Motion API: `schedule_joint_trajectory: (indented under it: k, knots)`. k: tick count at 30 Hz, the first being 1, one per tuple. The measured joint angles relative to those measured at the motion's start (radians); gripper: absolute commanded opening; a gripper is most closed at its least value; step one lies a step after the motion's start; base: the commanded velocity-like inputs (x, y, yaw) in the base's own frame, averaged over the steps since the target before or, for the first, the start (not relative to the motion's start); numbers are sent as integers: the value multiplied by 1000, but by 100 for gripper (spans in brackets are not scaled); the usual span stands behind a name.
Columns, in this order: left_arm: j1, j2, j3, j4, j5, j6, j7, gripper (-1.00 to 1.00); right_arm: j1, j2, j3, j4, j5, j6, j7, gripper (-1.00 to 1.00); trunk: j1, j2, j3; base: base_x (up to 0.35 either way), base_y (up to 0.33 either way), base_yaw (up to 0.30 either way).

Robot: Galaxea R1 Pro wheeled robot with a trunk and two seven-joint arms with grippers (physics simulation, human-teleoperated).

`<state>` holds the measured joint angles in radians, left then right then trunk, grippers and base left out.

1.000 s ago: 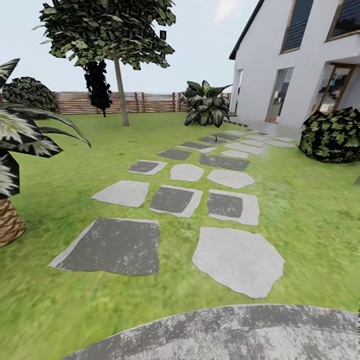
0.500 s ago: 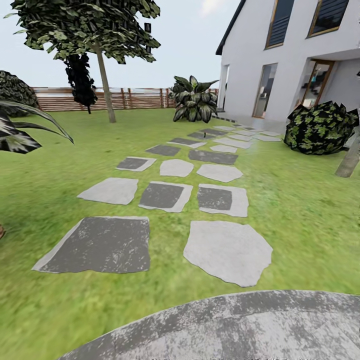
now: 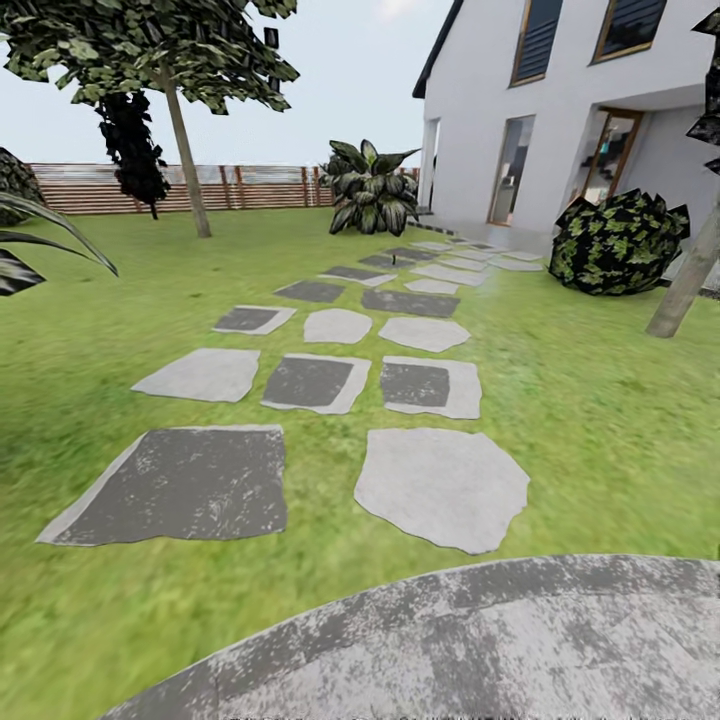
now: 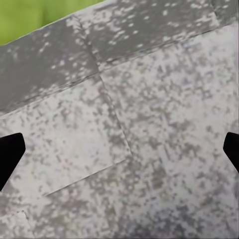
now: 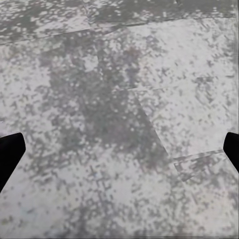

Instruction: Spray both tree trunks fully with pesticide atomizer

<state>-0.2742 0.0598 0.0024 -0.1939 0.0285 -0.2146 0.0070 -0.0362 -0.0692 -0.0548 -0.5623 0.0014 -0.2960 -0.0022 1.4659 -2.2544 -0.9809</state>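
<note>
In the head view the garden's grass lawn (image 3: 600, 420) stretches back to a reddish-brown slatted fence (image 3: 260, 187). One tall tree stands far back on the left, its bare grey trunk (image 3: 186, 165) under a dark leafy crown. A second thick trunk (image 3: 688, 280) leans in at the right edge. My left gripper (image 4: 119, 154) is open over mottled grey paving, its dark fingertips (image 4: 10, 154) at the picture's sides. My right gripper (image 5: 119, 154) is open too, over the same kind of stone, with nothing between its fingertips (image 5: 10, 152).
A path of grey paving slabs (image 3: 440, 485) runs from a round slab (image 3: 450, 650) under me toward the white house (image 3: 560, 110). A dark bush (image 3: 617, 245) sits by the right trunk. A broad-leaved plant (image 3: 368, 190) and a narrow dark tree (image 3: 130, 150) stand at the back.
The whole head view has swung to the right: the palm at the left has slid partly out of the picture and the slanted trunk has come in at the right edge.
</note>
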Motion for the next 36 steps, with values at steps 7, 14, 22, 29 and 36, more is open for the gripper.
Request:
schedule_joint_trajectory:
  k: [7,14,22,29,36]
  knots:
    - [0,0,0,0,0,0,0,100,0,0,2,0,0,-1,-1,100,27,-49,-28,0,0,-43]
    - [0,0,-1,0,0,0,0,100,0,1,3,0,2,-3,1,100,54,-98,-50,0,0,-2]
    - [0,0,-1,0,0,0,1,100,0,0,3,2,4,-2,2,100,84,-154,-75,0,0,0]
    - [0,0,0,0,0,0,1,100,0,0,3,2,4,-2,1,100,107,-196,-94,0,0,0]
    - [0,0,0,-1,1,0,2,100,0,0,5,2,4,-2,1,100,107,-196,-94,0,0,0]
